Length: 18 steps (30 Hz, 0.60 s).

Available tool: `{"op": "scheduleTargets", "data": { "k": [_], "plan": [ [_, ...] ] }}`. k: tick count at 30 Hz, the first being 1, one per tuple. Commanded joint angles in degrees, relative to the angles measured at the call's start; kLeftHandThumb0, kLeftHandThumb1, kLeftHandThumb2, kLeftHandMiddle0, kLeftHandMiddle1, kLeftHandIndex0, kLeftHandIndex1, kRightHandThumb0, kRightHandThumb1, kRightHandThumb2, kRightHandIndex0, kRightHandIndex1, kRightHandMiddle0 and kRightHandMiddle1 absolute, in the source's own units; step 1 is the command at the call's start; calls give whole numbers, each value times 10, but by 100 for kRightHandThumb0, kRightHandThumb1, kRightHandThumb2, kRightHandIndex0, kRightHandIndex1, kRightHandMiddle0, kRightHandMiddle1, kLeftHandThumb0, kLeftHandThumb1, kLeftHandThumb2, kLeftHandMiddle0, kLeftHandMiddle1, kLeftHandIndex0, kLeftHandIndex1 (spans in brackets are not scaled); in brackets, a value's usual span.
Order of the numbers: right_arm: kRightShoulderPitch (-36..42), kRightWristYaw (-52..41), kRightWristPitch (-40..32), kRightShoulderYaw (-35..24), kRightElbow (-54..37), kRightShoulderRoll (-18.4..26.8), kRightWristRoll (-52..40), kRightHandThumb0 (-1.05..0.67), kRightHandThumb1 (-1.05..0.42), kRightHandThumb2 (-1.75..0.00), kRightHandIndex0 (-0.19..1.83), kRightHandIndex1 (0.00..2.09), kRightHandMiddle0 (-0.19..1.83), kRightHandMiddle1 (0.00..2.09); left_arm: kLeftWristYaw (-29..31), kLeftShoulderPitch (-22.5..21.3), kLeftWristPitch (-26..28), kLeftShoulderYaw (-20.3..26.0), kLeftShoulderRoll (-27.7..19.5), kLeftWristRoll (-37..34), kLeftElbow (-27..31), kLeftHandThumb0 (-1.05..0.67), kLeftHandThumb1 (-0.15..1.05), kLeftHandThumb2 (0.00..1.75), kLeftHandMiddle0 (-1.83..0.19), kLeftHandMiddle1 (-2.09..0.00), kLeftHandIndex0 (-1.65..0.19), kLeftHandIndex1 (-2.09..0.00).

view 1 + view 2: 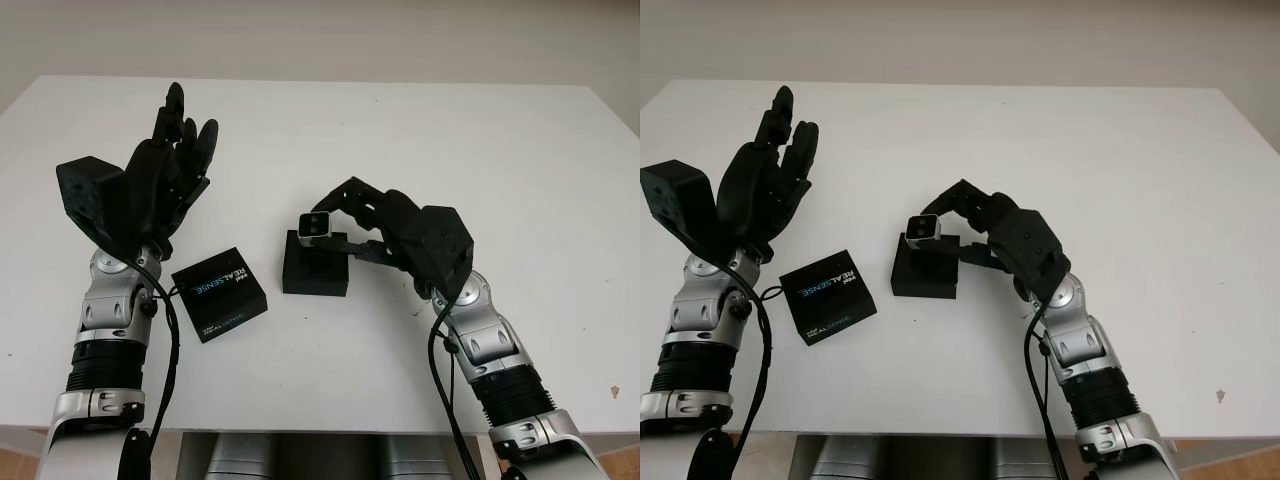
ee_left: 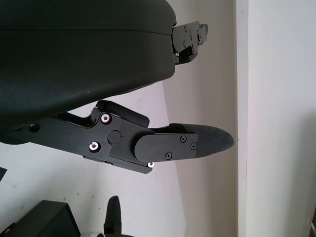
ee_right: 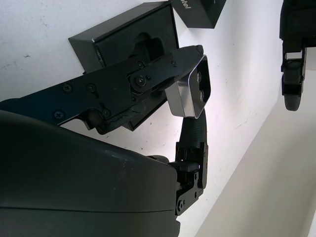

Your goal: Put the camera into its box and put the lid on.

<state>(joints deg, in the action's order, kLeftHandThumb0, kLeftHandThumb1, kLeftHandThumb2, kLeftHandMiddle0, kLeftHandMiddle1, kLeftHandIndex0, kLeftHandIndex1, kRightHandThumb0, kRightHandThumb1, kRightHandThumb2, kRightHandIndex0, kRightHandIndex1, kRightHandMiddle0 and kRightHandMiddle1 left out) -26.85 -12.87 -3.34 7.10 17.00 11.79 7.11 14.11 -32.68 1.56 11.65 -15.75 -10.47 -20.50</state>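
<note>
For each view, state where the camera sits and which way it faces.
Left eye, right eye: head, facing down at the table; both arms show.
Left wrist: beside the open left hand, raised over the table.
Right wrist: behind the right hand holding the camera above the box.
Shared: box, lid.

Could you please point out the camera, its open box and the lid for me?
camera (image 1: pixel 316 227): left eye view, on its lens face.
box (image 1: pixel 315 277): left eye view, front wall.
lid (image 1: pixel 221 292): left eye view, printed top.

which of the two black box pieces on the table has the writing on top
The lid, lying in front of the open left hand; it carries the RealSense lettering. The box, under the camera held in the right hand, is plain black.
</note>
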Motion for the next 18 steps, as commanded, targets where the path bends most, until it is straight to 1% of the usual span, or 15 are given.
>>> {"op": "scheduleTargets", "data": {
  "k": [1,7,11,18],
  "plan": [
    [7,0,6,1,-5,0,3,-48,-100,-5,29,5,33,176,1,-7,-3,0,-8,2,0,-63,105,42,19,-4,19,-2],
    [18,-4,-4,5,-11,2,10,-47,-100,-5,29,5,33,172,0,-5,-3,0,-7,1,5,-63,105,43,19,-4,19,-3],
    [25,-10,-19,2,-15,-3,3,-47,-100,-5,29,5,35,173,-2,-7,-1,1,-7,1,3,-63,105,42,19,-4,19,-2],
    [36,-9,-25,4,-22,-6,2,-47,-99,-5,29,5,35,173,-4,-8,-2,2,-6,-1,4,-63,105,41,18,-5,18,-4]
  ]
}}
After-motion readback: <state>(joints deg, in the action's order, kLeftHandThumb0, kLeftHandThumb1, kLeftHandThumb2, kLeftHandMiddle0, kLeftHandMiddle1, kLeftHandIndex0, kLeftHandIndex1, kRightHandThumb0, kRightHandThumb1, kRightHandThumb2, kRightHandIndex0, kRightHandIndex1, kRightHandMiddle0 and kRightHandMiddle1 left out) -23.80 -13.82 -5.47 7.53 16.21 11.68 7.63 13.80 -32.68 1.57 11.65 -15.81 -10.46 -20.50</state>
